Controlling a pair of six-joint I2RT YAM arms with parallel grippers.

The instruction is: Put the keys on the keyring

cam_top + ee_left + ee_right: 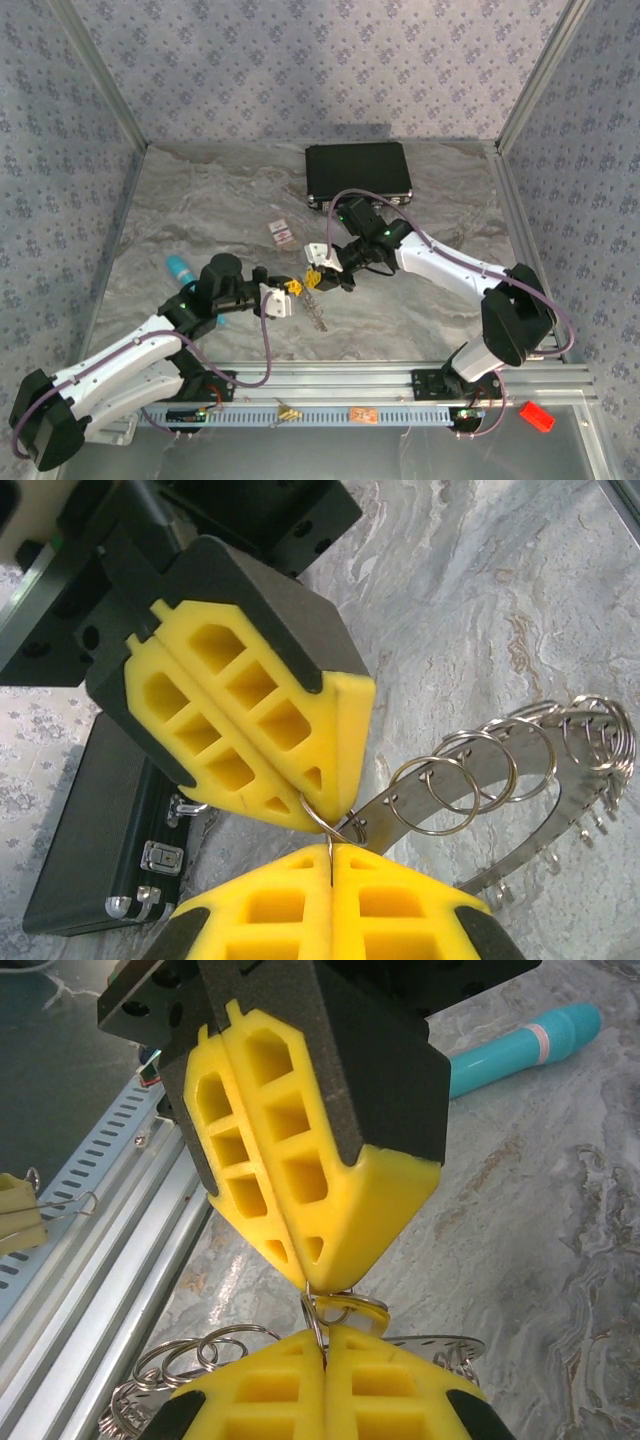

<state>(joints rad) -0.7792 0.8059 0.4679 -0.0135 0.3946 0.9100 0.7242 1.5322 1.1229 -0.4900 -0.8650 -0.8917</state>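
While the left gripper (330, 855) and right gripper (322, 1345) are clamping one loop of the keyring (470, 788), the rest is trailing toward three o'clock of the left jaws.

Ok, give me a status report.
Left gripper and right gripper shut, both pinching keyring end ring. Yellow key at that ring, threading unclear. Nothing blocking.
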